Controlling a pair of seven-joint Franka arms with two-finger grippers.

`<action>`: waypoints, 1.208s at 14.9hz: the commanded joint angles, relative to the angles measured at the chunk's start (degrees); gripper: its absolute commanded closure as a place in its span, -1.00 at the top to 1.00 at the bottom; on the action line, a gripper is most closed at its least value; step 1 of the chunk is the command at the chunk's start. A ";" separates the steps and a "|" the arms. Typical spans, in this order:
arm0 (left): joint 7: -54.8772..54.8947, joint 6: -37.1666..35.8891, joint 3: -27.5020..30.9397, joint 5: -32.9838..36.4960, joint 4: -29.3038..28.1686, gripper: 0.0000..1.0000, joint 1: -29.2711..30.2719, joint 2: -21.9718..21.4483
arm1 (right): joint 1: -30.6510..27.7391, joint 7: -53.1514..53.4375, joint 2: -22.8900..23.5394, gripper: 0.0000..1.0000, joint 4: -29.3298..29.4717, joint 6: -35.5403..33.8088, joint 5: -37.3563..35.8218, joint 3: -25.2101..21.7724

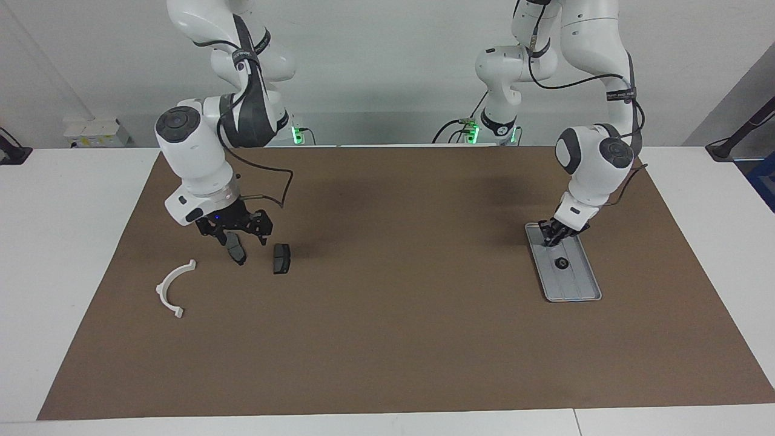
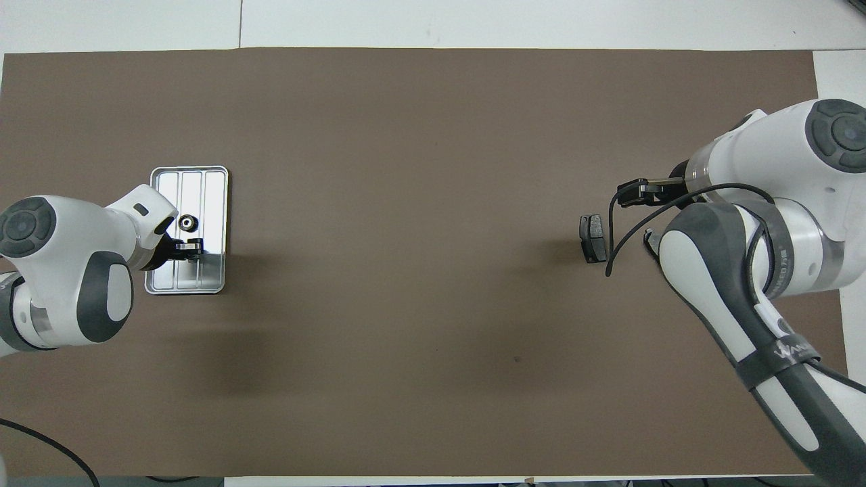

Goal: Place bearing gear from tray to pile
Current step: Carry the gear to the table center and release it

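The silver-grey ridged tray (image 1: 578,289) lies on the brown mat at the left arm's end of the table. A small black bearing gear (image 1: 561,263) sits in its middle, also seen in the overhead view (image 2: 187,221) in the tray (image 2: 203,186). My left gripper (image 1: 552,240) is low over the end of the tray nearer the robots, beside the gear and apart from it; it also shows in the overhead view (image 2: 192,248). The pile lies at the right arm's end: a white semicircular bracket (image 1: 172,286) and two dark grey brake pads (image 1: 237,250) (image 1: 281,258). My right gripper (image 1: 239,237) hangs well above the table.
The brown mat (image 1: 387,339) covers most of the white table. In the overhead view my right arm hides the bracket and one pad; only one pad (image 2: 593,238) shows. A cable loops from the right wrist (image 1: 284,181).
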 commanded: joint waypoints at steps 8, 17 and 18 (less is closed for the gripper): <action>-34.99 -21.65 0.41 -1.03 27.08 -1.00 -22.84 5.12 | 0.00 0.39 0.26 1.00 -0.09 0.68 1.59 -0.04; -56.65 -11.11 0.49 5.20 27.25 -1.00 -38.17 15.12 | -0.09 0.39 0.17 1.00 -0.27 0.59 1.59 -0.04; -57.09 -10.49 0.49 5.64 27.25 -1.00 -38.26 16.10 | -0.09 0.39 0.17 1.00 -0.27 0.59 1.59 -0.04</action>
